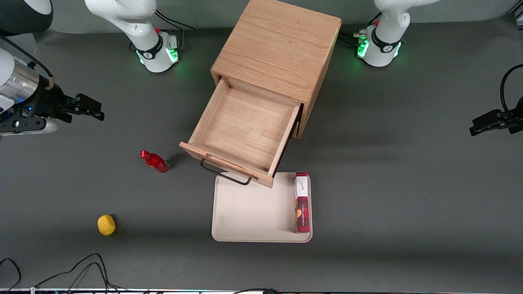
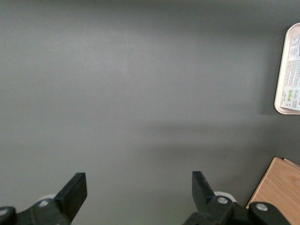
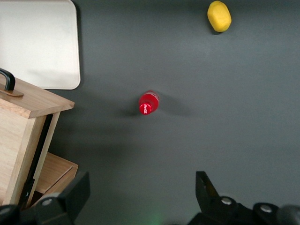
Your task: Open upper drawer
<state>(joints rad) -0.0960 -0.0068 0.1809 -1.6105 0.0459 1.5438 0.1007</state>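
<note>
The light oak cabinet (image 1: pixel 278 45) stands at the middle of the table. Its upper drawer (image 1: pixel 245 130) is pulled far out toward the front camera, and its wooden inside shows nothing in it. The black wire handle (image 1: pixel 224 173) hangs over the edge of the tray. My gripper (image 1: pixel 96 110) is high above the table toward the working arm's end, well apart from the drawer, open and holding nothing. In the right wrist view the gripper (image 3: pixel 143 185) looks down on bare table, with the drawer's front (image 3: pixel 28 101) and handle (image 3: pixel 7 77) beside it.
A red bottle (image 1: pixel 155 162) (image 3: pixel 148 103) stands between the gripper and the drawer. A yellow object (image 1: pixel 106 225) (image 3: pixel 219 16) lies nearer the camera. A cream tray (image 1: pixel 253 212) in front of the drawer carries a red and white box (image 1: pixel 302 202). Cables (image 1: pixel 81 265) trail along the table's front edge.
</note>
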